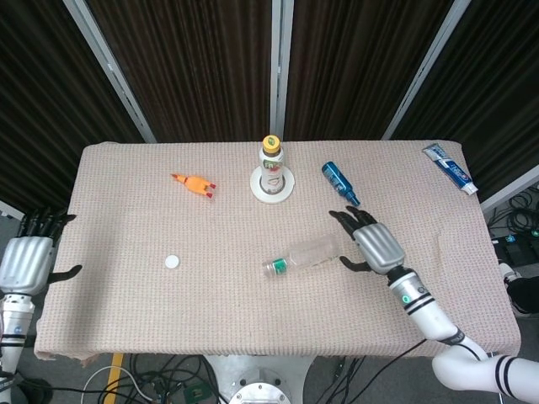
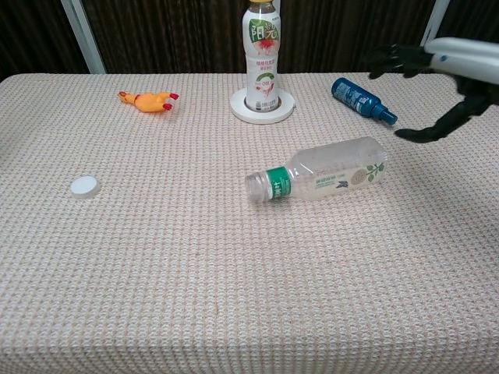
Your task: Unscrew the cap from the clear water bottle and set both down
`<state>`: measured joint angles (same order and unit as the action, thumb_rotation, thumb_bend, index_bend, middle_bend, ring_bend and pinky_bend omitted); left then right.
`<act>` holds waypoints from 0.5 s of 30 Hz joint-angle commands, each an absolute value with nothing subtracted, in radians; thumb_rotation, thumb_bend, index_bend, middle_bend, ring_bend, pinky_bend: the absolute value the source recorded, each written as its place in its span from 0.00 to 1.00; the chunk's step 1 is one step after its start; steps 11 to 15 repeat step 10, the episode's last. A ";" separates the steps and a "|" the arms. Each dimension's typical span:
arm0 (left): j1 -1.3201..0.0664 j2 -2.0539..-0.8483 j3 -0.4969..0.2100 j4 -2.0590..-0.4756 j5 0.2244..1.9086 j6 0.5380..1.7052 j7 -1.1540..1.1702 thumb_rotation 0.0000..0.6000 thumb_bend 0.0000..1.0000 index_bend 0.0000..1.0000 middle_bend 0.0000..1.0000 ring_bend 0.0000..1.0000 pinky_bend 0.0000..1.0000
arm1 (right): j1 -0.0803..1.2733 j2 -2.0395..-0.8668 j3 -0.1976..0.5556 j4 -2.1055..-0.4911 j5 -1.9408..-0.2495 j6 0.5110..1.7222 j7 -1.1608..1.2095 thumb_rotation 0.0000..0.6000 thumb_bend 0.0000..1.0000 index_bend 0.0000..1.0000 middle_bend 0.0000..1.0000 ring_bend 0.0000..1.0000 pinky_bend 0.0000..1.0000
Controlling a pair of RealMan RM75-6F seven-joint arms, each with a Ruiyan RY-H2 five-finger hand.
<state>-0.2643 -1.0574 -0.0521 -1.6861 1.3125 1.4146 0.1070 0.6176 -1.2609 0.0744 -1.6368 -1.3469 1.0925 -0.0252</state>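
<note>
The clear water bottle (image 1: 303,256) (image 2: 321,178) lies on its side near the table's middle, uncapped, its green-banded neck pointing left. Its white cap (image 1: 172,262) (image 2: 83,185) rests flat on the cloth at the left. My right hand (image 1: 373,244) (image 2: 437,78) hovers just right of the bottle's base, fingers spread, holding nothing. My left hand (image 1: 29,257) is off the table's left edge, fingers spread and empty; the chest view does not show it.
A yellow-capped drink bottle (image 1: 270,165) (image 2: 263,53) stands on a white coaster at the back centre. An orange rubber chicken (image 1: 194,183) (image 2: 148,100) lies back left. A blue tube (image 1: 340,183) (image 2: 362,99) lies behind my right hand. A toothpaste tube (image 1: 450,167) lies at the back right corner.
</note>
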 commanded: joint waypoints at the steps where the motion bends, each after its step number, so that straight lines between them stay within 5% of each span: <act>1: -0.192 -1.041 -0.028 -1.670 1.314 1.487 0.081 1.00 0.11 0.17 0.11 0.02 0.00 | 0.473 -1.149 0.034 -1.696 -1.403 1.271 0.006 1.00 0.22 0.00 0.16 0.00 0.12; 9: -0.053 -1.064 0.024 -1.705 1.359 1.631 0.090 1.00 0.11 0.17 0.11 0.02 0.00 | 0.280 -1.063 -0.037 -1.738 -1.452 1.467 0.047 1.00 0.23 0.00 0.17 0.00 0.12; 15: -0.045 -1.069 0.027 -1.708 1.369 1.643 0.093 1.00 0.11 0.17 0.11 0.02 0.00 | 0.268 -1.058 -0.040 -1.740 -1.457 1.477 0.053 1.00 0.24 0.00 0.17 0.00 0.12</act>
